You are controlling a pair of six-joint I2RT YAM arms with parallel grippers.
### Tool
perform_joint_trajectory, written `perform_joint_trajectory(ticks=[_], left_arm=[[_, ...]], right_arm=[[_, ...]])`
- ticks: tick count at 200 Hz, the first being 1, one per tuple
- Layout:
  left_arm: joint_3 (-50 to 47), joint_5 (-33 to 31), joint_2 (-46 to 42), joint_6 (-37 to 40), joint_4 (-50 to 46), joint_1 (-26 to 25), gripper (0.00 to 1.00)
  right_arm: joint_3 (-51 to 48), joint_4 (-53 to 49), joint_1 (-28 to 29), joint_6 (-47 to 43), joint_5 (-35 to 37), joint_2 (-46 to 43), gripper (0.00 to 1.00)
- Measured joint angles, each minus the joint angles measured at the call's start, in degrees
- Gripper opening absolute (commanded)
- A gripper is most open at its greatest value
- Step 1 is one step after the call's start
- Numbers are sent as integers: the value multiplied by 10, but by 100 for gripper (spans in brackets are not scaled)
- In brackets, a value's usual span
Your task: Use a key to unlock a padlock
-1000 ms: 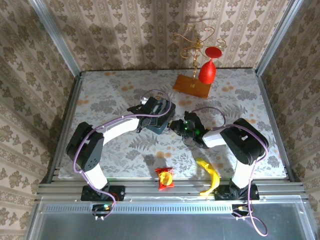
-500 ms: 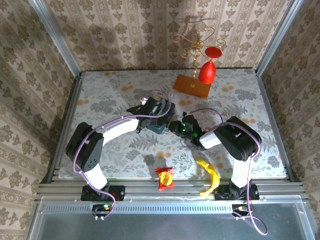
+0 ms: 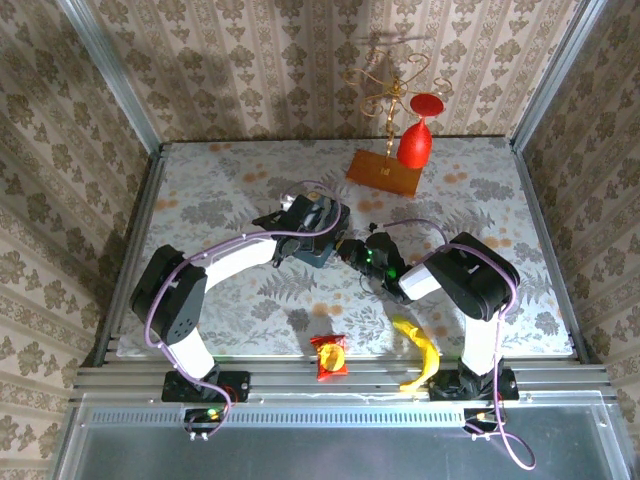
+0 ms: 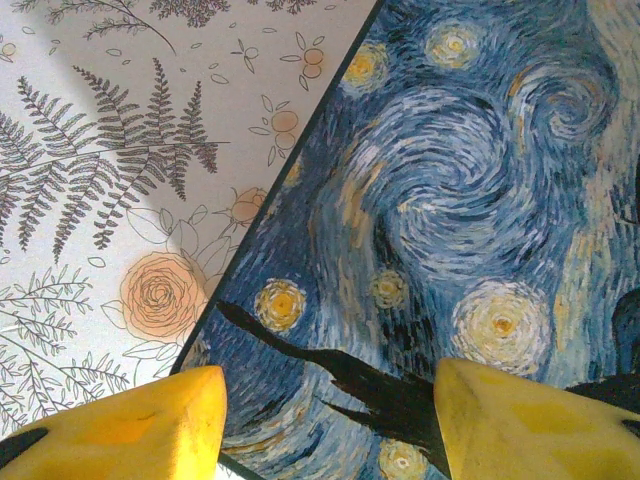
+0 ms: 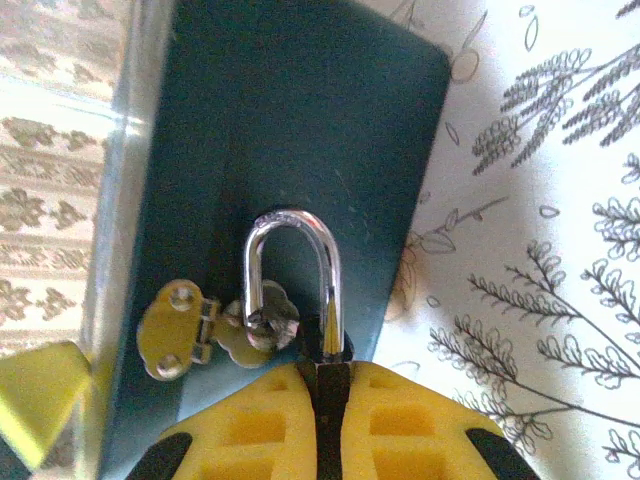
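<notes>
Arms meet at mid-table: the left arm (image 3: 235, 250) runs out long and low from its base, its wrist bent over the blue tin (image 4: 450, 200), while the right arm (image 3: 470, 275) is folded sharply at the elbow, forearm angled back toward the tin's near side. The left gripper (image 4: 328, 390) has its yellow fingers standing apart, one over the tablecloth (image 4: 100, 150) just beside the tin's edge and the other over the painted lid; whether they press the tin I cannot tell. The right gripper (image 5: 330, 370) has its ribbed yellow fingers pressed together, with only a thin dark seam between them, right at the foot of the padlock (image 5: 290, 218). What sits in that seam is hidden. The padlock's polished, rounded steel shackle stands upright against the tin's plain dark teal wall, threaded through a small scalloped metal hasp (image 5: 215, 325); its body is covered by the fingertips. The lid is glossy, with thick blue swirls and yellow orbs, and the cloth is pale with printed ferns and orange roses. Compared with a second ago, the right arm's elbow has swung inward and its gripper has turned a little beside the tin, while the left arm has barely moved.
</notes>
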Motion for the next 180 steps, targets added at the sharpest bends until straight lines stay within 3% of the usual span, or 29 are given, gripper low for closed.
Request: perform_joint_trajectory(ticks=[135,180], left_arm=[[-10,0,-7,0,10,0,58],[-15,0,-12,2,10,3,60]], right_arm=[[-43,66,-1,48,19,18,0],[-78,40,-1,46,32,-25,0]])
